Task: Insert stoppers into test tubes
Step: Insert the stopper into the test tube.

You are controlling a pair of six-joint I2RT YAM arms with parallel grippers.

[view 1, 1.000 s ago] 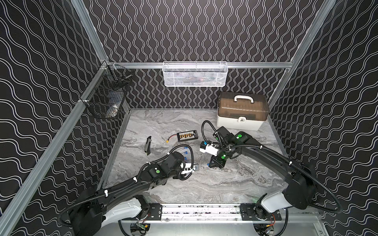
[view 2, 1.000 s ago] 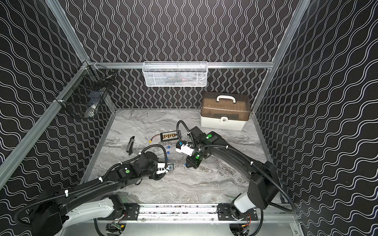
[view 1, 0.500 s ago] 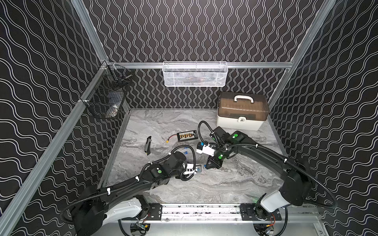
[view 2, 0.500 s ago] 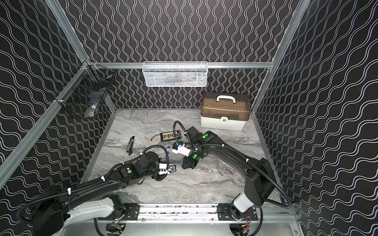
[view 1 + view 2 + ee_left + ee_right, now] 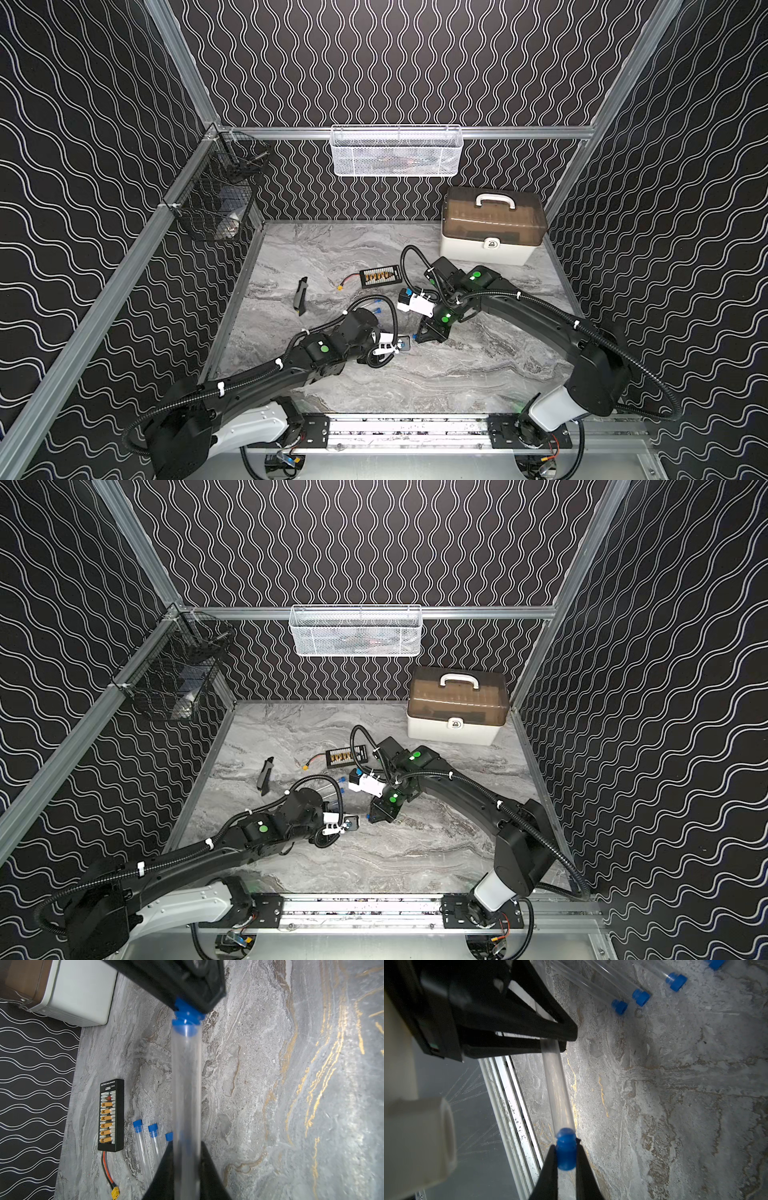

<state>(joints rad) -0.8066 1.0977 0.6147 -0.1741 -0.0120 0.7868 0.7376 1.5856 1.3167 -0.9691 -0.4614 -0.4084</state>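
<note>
My left gripper (image 5: 187, 1144) is shut on a clear test tube (image 5: 186, 1084), held tilted above the table. My right gripper (image 5: 565, 1144) is shut on a blue stopper (image 5: 566, 1154) whose stem sits in that tube's mouth (image 5: 187, 1029). In both top views the two grippers meet tip to tip at mid-table, left gripper (image 5: 400, 345) (image 5: 353, 823) and right gripper (image 5: 420, 335) (image 5: 372, 816). Several more test tubes with blue stoppers in them (image 5: 619, 1006) (image 5: 138, 1126) lie side by side on the table behind the left arm.
A black board with gold connectors (image 5: 380, 276) and its red wire with yellow plug (image 5: 115, 1192) lie near the tubes. A black tool (image 5: 300, 295) lies to the left. A white box with brown lid (image 5: 492, 230) stands back right. Baskets hang on the back wall (image 5: 397, 151) and left wall (image 5: 216, 203).
The two grippers have closed the gap between them: the right one came left with the stopper, the left one edged right with the tube, and the stopper now meets the tube's mouth.
</note>
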